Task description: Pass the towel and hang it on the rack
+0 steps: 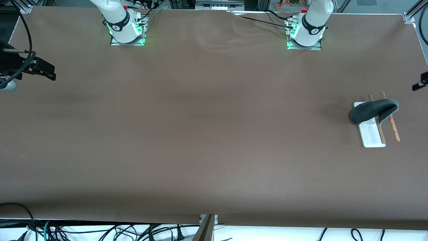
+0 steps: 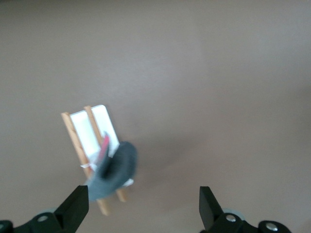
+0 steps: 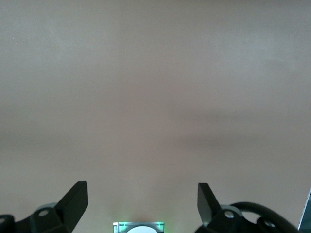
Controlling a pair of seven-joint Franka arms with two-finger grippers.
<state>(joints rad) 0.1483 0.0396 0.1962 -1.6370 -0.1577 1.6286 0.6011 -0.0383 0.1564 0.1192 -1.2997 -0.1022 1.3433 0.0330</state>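
Note:
The dark grey towel (image 1: 372, 111) hangs draped over the two brown rods of the rack (image 1: 371, 135), near the left arm's end of the table. In the left wrist view the towel (image 2: 114, 172) shows a strip of pink and covers one end of the rack (image 2: 85, 128). My left gripper (image 2: 143, 191) is open and holds nothing; it hangs high above the table, apart from the towel, and only its tip (image 1: 422, 82) shows at the front view's edge. My right gripper (image 1: 43, 71) (image 3: 142, 187) is open and holds nothing, over bare table at the right arm's end.
A brown cloth covers the whole table (image 1: 207, 134). Both arm bases (image 1: 126, 30) (image 1: 306, 31) stand along the edge farthest from the front camera. Cables (image 1: 100, 231) lie below the table's near edge.

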